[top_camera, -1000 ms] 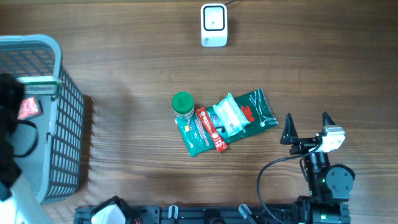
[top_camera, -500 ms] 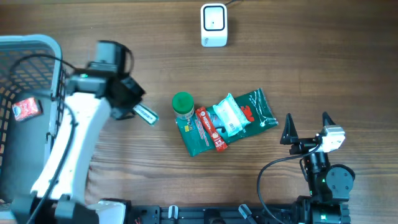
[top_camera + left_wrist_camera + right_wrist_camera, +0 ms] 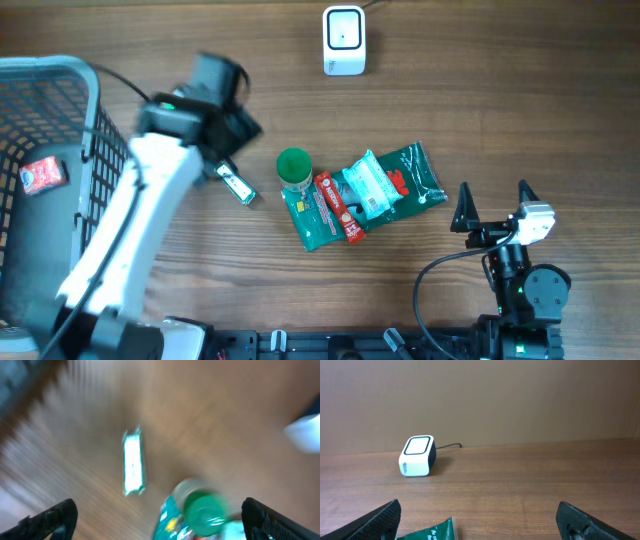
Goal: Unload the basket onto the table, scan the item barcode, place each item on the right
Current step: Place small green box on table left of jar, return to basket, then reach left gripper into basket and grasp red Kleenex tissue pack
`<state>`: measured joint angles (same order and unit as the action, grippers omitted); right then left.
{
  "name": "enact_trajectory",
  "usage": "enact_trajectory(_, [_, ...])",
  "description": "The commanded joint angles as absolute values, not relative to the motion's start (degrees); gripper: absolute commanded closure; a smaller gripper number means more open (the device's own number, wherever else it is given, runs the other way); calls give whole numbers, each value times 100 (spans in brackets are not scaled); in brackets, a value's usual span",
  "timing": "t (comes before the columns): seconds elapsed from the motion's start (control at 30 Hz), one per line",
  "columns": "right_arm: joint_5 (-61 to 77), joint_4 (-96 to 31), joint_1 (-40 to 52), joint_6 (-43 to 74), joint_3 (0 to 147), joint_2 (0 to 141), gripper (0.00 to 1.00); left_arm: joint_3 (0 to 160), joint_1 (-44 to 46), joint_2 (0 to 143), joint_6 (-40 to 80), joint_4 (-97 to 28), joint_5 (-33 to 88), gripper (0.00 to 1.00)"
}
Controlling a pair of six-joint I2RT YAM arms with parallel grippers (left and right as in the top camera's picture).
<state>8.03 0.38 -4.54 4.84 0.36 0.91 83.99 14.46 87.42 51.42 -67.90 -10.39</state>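
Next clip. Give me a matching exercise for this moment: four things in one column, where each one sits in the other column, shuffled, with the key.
Things
1. scanner
2. red packet
3. small pale packet
4. green-capped bottle

Places
A. inside the basket
B. at the left end of the heap of packets
C. far side of the table, cable attached
D. lying alone on the wood, left of the bottle

Pairs: 1-C, 2-A, 3-D, 4-B
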Motion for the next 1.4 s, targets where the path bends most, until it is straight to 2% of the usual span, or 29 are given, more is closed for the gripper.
enact_trajectory(0.0, [766,54,-445,451,30,80,0,10151,1160,8403,4211,-7192,-2123,0])
enact_trajectory(0.07, [766,54,-445,449,30,80,0,11279,858,8399,3894,-7288,-2764,0])
enact_trajectory(0.17, [766,51,-445,451,30,80,0,12053,165,8399,3916,-7282,-3465,0])
enact_trajectory(0.23, [766,54,-445,451,30,80,0,12119,-757,8403,4244,-7402,-3500,0])
enact_trajectory(0.27, [766,51,-445,451,30,80,0,12070,-1310,8455,4799,-7653,-3461,0])
enact_trajectory(0.37, [766,51,-445,451,30,80,0,11961,-2792,8759,6073,-8427,-2578,0])
enact_trajectory(0.4, [766,51,-445,451,30,80,0,11880,-3336,8945,6200,-8536,-1949,0])
enact_trajectory(0.5, [766,51,-445,451,30,80,0,11502,-4119,9400,6200,-8493,-799,9])
enact_trajectory(0.63, [766,51,-445,447,30,80,1,10829,-4287,9870,6510,-8171,-674,10])
enact_trajectory(0.93, [766,51,-445,449,30,80,1,8291,-4274,10005,7725,-5714,-687,10])
enact_trajectory(1.03, [766,54,-445,449,30,80,0,7577,-4222,10084,7723,-4816,-685,15])
enact_trajectory(1.13, [766,51,-445,451,30,80,0,7179,-4211,10186,7725,-4178,-626,20])
enact_trajectory(1.37, [766,54,-445,447,30,80,0,7118,-4206,10759,7721,-3470,-268,20])
